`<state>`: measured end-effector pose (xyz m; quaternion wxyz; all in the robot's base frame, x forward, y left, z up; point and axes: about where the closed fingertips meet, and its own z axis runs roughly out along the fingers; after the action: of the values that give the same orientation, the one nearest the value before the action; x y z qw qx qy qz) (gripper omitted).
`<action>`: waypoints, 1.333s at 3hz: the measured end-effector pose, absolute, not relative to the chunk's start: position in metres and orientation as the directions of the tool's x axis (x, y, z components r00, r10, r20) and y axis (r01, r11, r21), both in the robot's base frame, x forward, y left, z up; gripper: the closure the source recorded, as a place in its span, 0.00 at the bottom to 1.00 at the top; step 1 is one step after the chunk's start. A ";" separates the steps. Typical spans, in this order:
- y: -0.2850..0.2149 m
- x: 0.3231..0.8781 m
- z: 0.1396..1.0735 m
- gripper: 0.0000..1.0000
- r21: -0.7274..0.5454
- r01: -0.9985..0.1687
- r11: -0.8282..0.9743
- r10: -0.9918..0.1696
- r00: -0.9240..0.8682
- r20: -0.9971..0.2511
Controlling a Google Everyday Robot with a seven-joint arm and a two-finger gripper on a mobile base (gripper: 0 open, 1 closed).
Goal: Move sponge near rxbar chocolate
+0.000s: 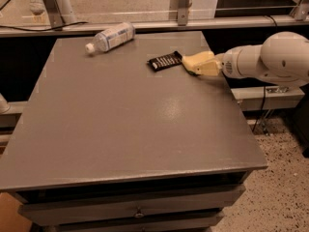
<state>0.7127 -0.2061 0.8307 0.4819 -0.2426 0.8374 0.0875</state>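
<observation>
The sponge is a pale yellow block at the tip of my gripper, low over the back right of the grey table. The gripper reaches in from the right on a white arm and is opening at the sponge. The rxbar chocolate, a flat black bar with white lettering, lies just left of the sponge, its right end almost touching it. The sponge's far side is hidden by the gripper.
A clear plastic bottle with a white cap lies on its side at the table's back left. A metal rail runs behind the table. Drawers sit under the table's front edge. Speckled floor lies to the right.
</observation>
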 end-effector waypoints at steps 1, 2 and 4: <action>-0.206 0.713 0.831 0.35 -0.087 -0.491 0.867 -0.322 -0.418 -0.850; -0.206 0.713 0.831 0.13 -0.087 -0.491 0.867 -0.322 -0.418 -0.850; -0.174 0.722 0.840 0.00 -0.053 -0.564 0.824 -0.321 -0.388 -0.864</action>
<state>0.7218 -0.1739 0.8399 0.4836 -0.2685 0.8236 0.1254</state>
